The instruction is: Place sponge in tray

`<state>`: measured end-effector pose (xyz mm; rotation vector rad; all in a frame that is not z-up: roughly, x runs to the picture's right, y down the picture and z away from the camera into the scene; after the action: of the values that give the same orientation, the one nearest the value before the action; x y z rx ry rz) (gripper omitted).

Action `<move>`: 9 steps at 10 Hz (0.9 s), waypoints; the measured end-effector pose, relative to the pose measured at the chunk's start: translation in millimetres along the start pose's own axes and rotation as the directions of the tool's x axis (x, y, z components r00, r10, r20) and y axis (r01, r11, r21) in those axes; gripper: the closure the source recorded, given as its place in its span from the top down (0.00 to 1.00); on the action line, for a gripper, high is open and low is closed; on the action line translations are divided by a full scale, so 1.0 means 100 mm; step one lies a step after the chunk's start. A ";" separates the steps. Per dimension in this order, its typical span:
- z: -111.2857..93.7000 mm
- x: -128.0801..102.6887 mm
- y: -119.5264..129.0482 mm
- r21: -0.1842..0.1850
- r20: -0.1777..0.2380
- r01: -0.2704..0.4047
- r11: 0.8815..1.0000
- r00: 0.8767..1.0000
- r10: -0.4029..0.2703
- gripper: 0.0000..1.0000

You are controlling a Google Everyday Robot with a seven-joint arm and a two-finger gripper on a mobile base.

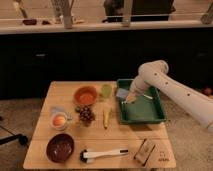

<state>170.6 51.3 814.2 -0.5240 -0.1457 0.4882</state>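
Observation:
The dark-green tray (150,119) sits on the right half of the wooden table. The grey-blue sponge (121,93) is at my gripper, by the tray's left rim near the back corner. My gripper (129,99) hangs from the white arm that comes in from the right. It is low over the tray's left part. I cannot tell if it holds the sponge.
Left of the tray are a green cup (106,90), an orange bowl (85,95), grapes (86,115) and a yellow fruit (106,117). A white cup (59,120), a dark red bowl (60,147), a white-handled brush (105,154) and a brown-and-black block (146,150) lie toward the front.

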 end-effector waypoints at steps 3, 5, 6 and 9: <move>-0.13 0.38 -0.09 -0.019 0.011 -0.028 0.999 1.000 0.029 0.00; -0.11 0.51 -0.13 -0.044 0.011 -0.041 0.998 0.999 0.042 0.00; -0.08 0.53 -0.14 -0.052 0.011 -0.043 0.998 0.999 0.044 0.00; 0.04 0.53 -0.17 -0.077 0.017 -0.045 0.996 0.999 0.047 0.00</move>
<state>222.6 66.2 827.0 -0.5989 -0.1706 0.5342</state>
